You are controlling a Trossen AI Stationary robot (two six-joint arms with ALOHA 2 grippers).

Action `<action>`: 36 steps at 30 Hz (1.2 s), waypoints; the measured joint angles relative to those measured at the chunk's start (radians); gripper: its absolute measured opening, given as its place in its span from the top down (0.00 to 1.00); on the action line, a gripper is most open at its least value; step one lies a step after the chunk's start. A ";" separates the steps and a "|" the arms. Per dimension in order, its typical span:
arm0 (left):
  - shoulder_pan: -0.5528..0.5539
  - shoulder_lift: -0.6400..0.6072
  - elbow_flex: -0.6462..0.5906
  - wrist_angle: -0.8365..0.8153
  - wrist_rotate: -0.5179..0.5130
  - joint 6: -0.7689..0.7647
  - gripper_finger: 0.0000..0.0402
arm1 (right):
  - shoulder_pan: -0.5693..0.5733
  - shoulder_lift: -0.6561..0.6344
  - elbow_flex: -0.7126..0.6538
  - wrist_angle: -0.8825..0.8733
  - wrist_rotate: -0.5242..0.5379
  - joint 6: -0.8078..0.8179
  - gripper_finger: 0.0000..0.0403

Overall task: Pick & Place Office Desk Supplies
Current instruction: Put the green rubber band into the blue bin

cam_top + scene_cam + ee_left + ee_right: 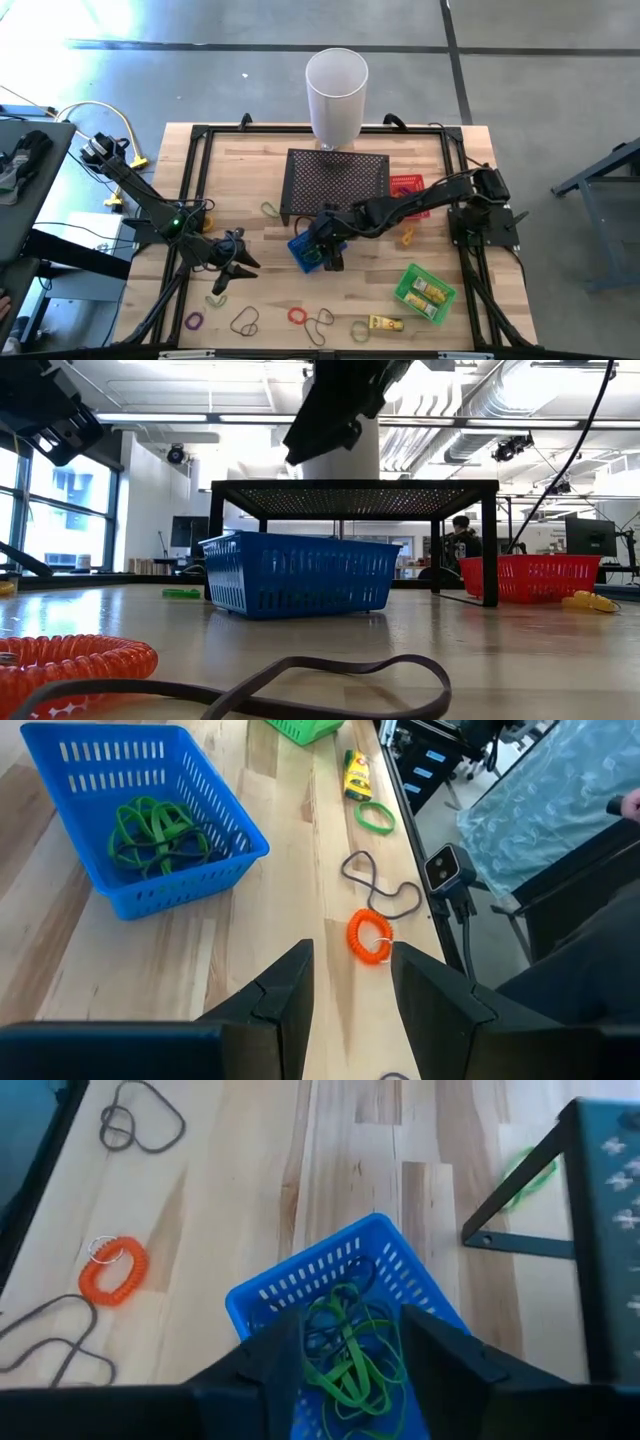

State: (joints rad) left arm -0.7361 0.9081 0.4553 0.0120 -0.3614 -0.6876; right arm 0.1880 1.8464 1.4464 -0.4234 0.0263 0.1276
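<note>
Hovering over the blue basket (305, 252), the right gripper (345, 1355) is showing its fingers apart with nothing between them. Green bands (350, 1355) are lying inside that basket, near the middle of the bench (270, 290). The left gripper (350, 985) is waiting by the left edge, half open and empty. An orange coil (369, 936) and dark loops (385, 890) are sitting along the front edge.

The right gripper (343, 1342) hangs right over the blue basket (303, 252), and the black mesh stand (337, 184) crowds it just behind. Open wood lies between that basket and the loose bands (300, 316) along the front edge. The left gripper (232, 273) hovers over bare boards nearby.
</note>
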 joint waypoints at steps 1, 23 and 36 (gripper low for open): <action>0.000 0.000 0.000 0.000 0.001 -0.016 0.67 | 0.003 -0.011 0.000 -0.003 0.001 0.000 0.60; 0.135 -0.025 0.000 -0.039 0.075 0.004 0.67 | 0.188 -0.118 -0.001 -0.462 -0.011 0.439 0.65; 0.390 -0.060 0.001 -0.537 -0.010 0.461 0.67 | 0.298 -0.118 -0.001 -0.521 0.002 0.625 0.66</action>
State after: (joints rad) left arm -0.3460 0.8478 0.4559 -0.5247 -0.3714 -0.2263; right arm 0.4857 1.7287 1.4456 -0.9441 0.0285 0.7525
